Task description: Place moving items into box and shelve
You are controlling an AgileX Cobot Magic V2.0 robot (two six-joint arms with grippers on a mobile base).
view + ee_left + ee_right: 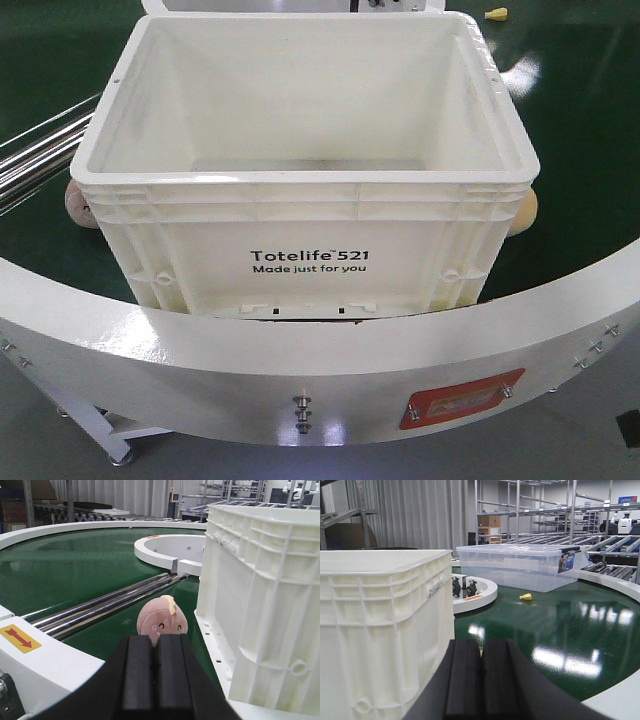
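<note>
Two lumps flank the empty box [200, 230] at the green belt's [40, 80] front edge: pinkish lump [75, 200] left, peach lump [526, 212] right. Left fingers [150, 647], pressed together, face the pinkish lump and could shove it. Right fingers [475, 652], pressed together too, show no peach lump; reaching blind may hit the box.

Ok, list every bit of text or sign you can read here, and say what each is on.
"Totelife 521": front of the white box.
"Made just for you": just below it.
Red arrow, no words: yellow sticker on the white rim.
Too blurred: red plate on the rim; label on the clear bin.
</note>
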